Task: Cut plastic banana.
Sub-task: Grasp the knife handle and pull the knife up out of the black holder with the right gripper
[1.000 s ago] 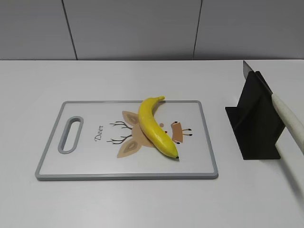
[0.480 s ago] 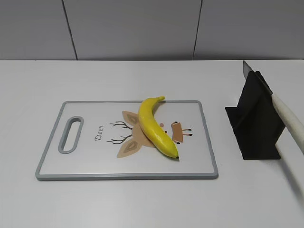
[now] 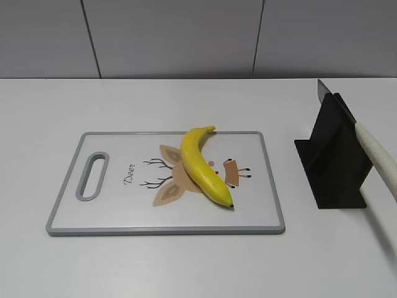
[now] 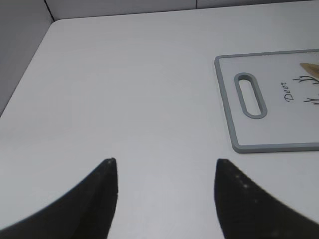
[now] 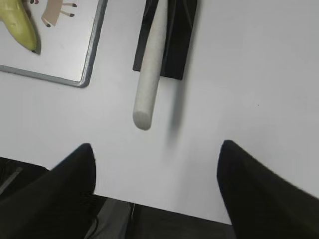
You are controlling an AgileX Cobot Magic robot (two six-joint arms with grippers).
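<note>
The plastic banana lies diagonally on the white, grey-rimmed cutting board, stem to the back, black tip to the front right; its tip end also shows in the right wrist view. A knife with a white handle rests in a black stand right of the board; the handle points toward the right gripper. My left gripper is open and empty over bare table left of the board. My right gripper is open and empty above the table's front edge, short of the handle. Neither gripper shows in the exterior view.
The cutting board has a handle slot at its left end and a deer print in the middle. A grey panelled wall runs behind the table. The table's front edge lies just under the right gripper.
</note>
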